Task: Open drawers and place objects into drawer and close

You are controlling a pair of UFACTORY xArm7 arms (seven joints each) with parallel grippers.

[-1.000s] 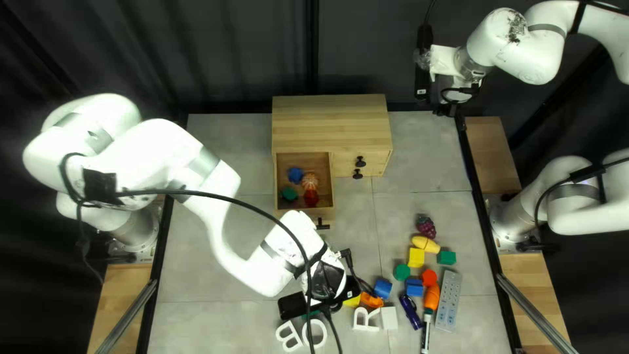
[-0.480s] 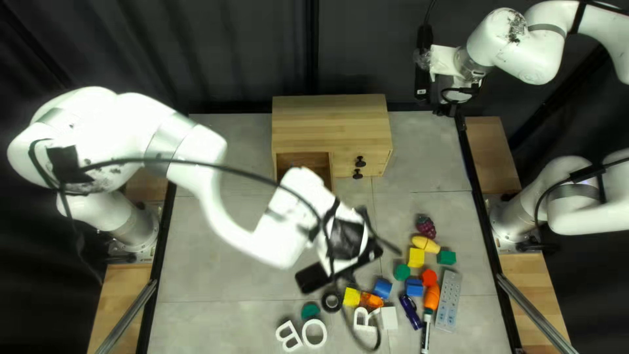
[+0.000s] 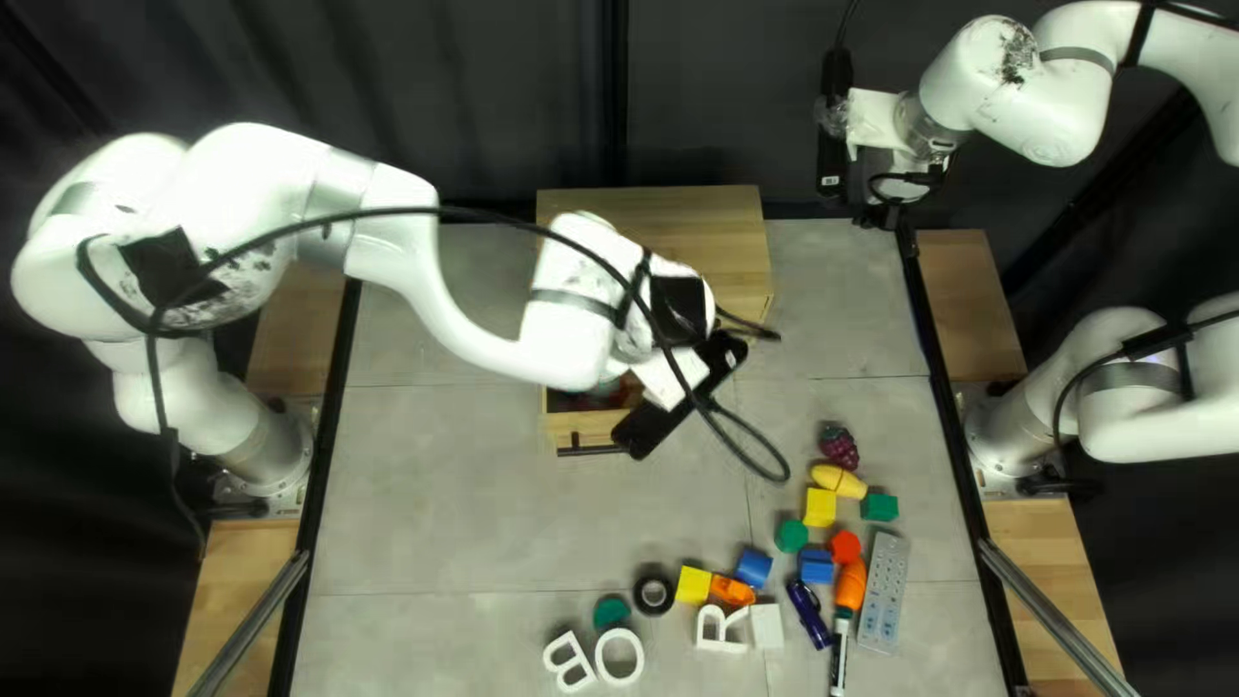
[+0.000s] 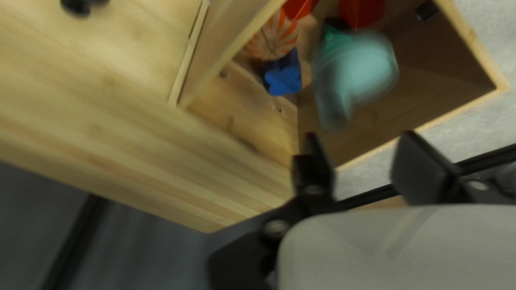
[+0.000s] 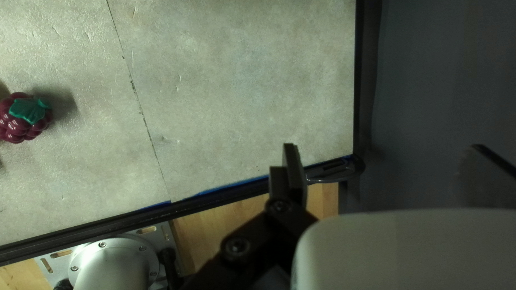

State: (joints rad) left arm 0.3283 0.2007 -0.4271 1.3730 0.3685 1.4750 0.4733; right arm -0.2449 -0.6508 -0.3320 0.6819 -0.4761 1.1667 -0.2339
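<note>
The pale teal thing (image 4: 359, 67) is showing as a blur over the open drawer (image 4: 432, 102), ahead of the left gripper (image 4: 360, 137), whose fingers are standing apart with nothing between them. It is probably dropping free, and an uneven landing on the green block (image 4: 332, 40) or red block (image 4: 363, 12) could be leaving it propped above the rim, where it would be jamming as the drawer is closing. The blue piece (image 4: 285, 78) and orange-striped ball (image 4: 275, 38) are lying nearer the cabinet (image 4: 107, 134); too brisk a push could be sending the ball rolling. The left arm (image 3: 562, 278) is reaching over the drawer, so a low swing could be catching the drawer front (image 3: 594, 427). Farther out, the right gripper (image 5: 384, 147) is standing wide and empty, while the berry toy (image 3: 839, 447) is waiting on the worktop (image 3: 439, 516), possibly being overlooked.
</note>
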